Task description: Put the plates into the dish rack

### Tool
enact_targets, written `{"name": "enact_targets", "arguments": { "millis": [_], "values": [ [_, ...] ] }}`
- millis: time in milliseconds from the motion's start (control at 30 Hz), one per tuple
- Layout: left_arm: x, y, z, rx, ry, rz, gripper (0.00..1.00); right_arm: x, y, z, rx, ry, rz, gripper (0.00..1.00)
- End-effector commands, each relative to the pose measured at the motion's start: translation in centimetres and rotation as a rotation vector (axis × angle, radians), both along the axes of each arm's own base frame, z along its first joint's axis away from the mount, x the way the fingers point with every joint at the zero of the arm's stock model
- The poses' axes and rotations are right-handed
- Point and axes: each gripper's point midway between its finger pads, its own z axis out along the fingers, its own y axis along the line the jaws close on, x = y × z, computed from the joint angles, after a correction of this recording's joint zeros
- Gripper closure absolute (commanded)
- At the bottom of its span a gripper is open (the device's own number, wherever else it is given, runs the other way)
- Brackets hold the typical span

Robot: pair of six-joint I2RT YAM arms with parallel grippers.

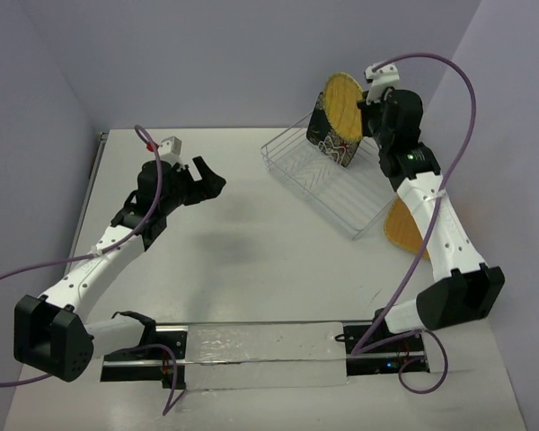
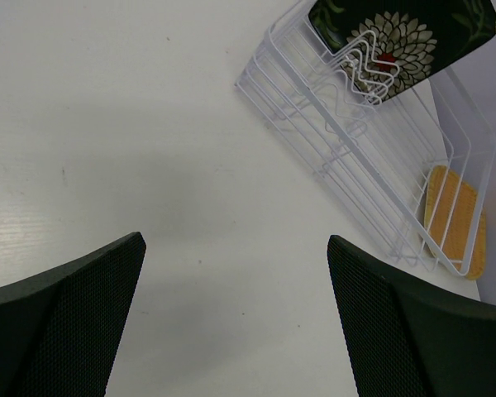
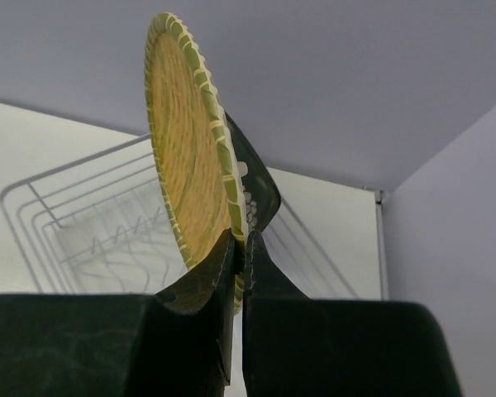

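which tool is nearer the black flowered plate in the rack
Right. The right tool, shut on the yellow plate, sits just beside the black flowered plate; the left tool hangs open across the table, clear of the dish rack.

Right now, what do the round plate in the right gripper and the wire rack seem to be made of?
The yellow plate looks woven, perhaps straw or rattan, matte: fine coiled ribs and a braided green-yellow rim. The dish rack looks like thin metal wire with a white coating; the metal is a guess.
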Motion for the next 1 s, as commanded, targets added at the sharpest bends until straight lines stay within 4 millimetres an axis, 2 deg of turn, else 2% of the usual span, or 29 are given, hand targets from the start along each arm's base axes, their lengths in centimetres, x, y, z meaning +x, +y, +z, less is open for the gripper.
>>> {"name": "enact_targets", "arguments": {
  "millis": [0, 100, 233, 300, 600, 700, 833, 967],
  "values": [
    [0.8, 1.2, 2.5, 0.005, -0.057, 0.050, 0.01, 2.4, -0.1, 5.6, -0.157, -0.143, 0.027, 1.00],
    [1.1, 1.3, 2.6, 0.006, -0.058, 0.054, 0.01, 4.7, 0.0, 4.2, -0.211, -0.108, 0.035, 1.00],
    [1.4, 1.7, 2.5, 0.018, -0.050, 0.069, 0.01, 6.5, -0.1, 2.7, -0.239, -0.072, 0.028, 1.00],
    [1.4, 1.8, 2.3, 0.025, -0.040, 0.070, 0.01, 7.7, 0.2, 0.8, -0.235, -0.033, 0.039, 1.00],
    [1.6, 2.1, 2.0, 0.029, -0.032, 0.080, 0.01, 10.4, 0.8, -4.3, -0.219, 0.065, 0.055, 1.00],
    [1.7, 2.1, 1.5, 0.031, -0.020, 0.081, 0.01, 11.3, 0.6, -6.9, -0.235, 0.114, 0.039, 1.00],
    [1.9, 2.1, 1.1, 0.032, -0.010, 0.085, 0.01, 11.9, -0.1, -9.5, -0.263, 0.164, 0.005, 1.00],
    [2.1, 2.1, 0.9, 0.029, -0.002, 0.089, 0.01, 11.9, 0.3, -11.9, -0.285, 0.205, 0.031, 1.00]
  ]
}}
